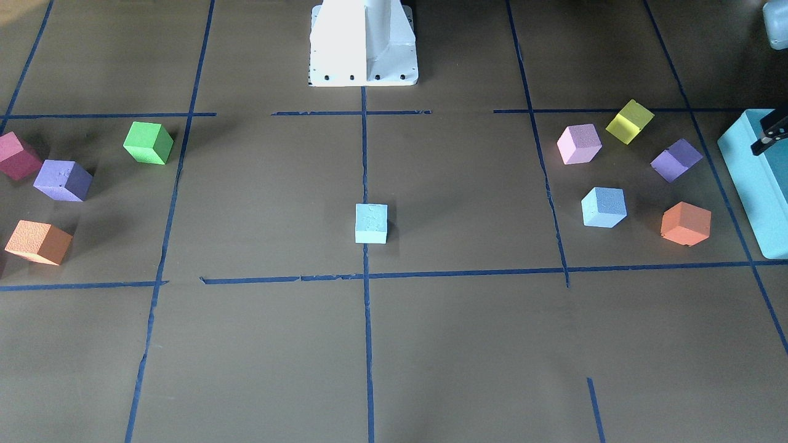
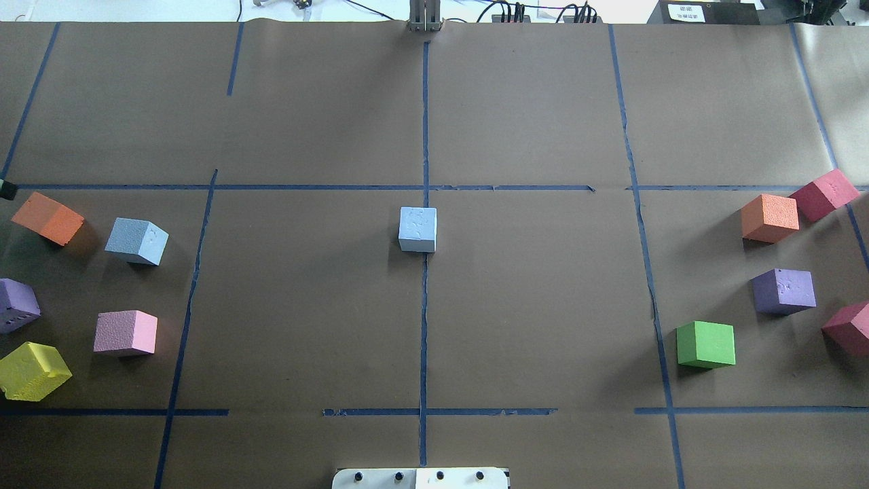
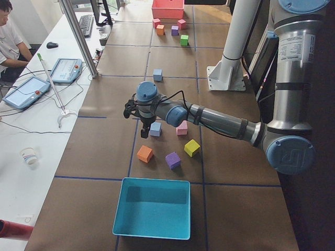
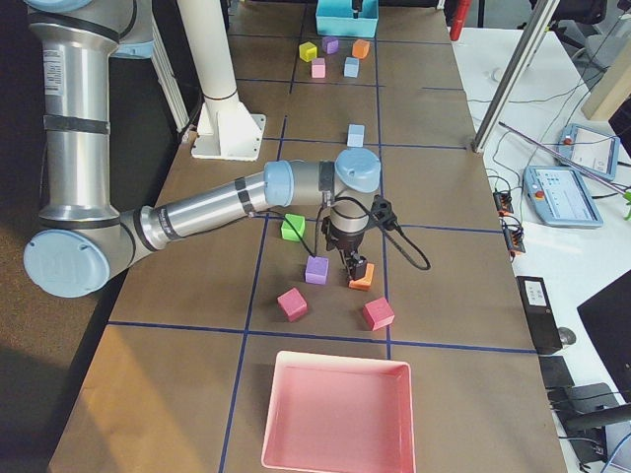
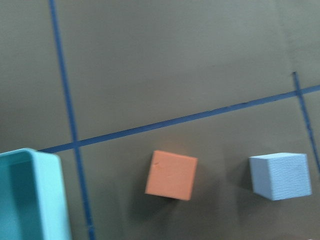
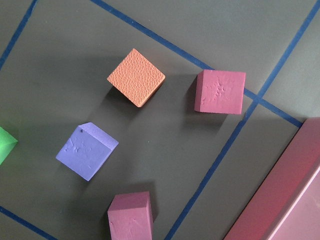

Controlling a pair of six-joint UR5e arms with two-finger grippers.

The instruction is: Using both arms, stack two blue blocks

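One pale sky-blue foam cube [image 1: 371, 223] sits before the white pedestal base [image 1: 363, 49], its twin cube [image 1: 604, 207] off toward the base's left; whether the left gripper [image 3: 144, 134] or right gripper [image 4: 351, 268] is clenched, I cannot tell.

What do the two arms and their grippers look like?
The left arm and right arm are silver-grey tubes with light blue joint caps. The left gripper and right gripper are black, with a black cable looping at each wrist.
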